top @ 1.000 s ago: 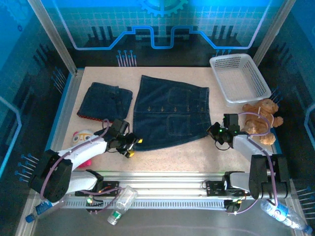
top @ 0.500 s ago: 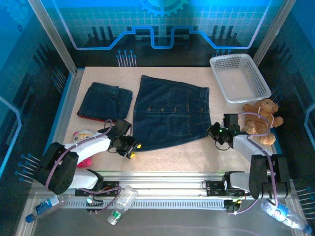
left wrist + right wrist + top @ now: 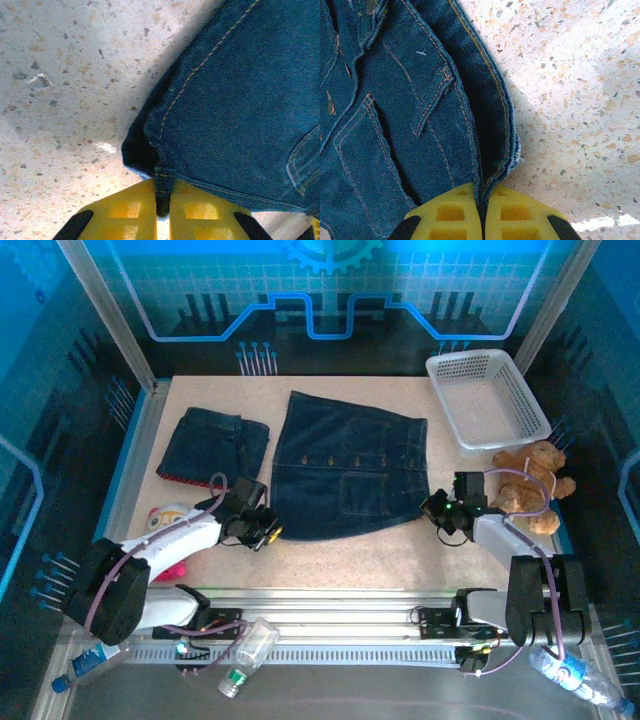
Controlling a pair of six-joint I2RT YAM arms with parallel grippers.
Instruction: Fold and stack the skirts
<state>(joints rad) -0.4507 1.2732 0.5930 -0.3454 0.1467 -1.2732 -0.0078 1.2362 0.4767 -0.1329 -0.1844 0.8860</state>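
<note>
Your left gripper (image 3: 163, 209) has its jaws pressed together on the lower-left hem corner of the denim skirt (image 3: 345, 465). Your right gripper (image 3: 482, 209) pinches its lower-right corner. The skirt lies flat at centre of the top view, with the folded skirt (image 3: 213, 445) to its left.

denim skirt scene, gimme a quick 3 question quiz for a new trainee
1. True or false: the left gripper is shut on the spread denim skirt.
2. In the top view, the folded denim skirt lies: A) left of the spread one; B) on top of it; C) right of it.
3. Fill in: the right gripper pinches the spread skirt's near ____ corner.
Key: 1 true; 2 A; 3 right.
</note>
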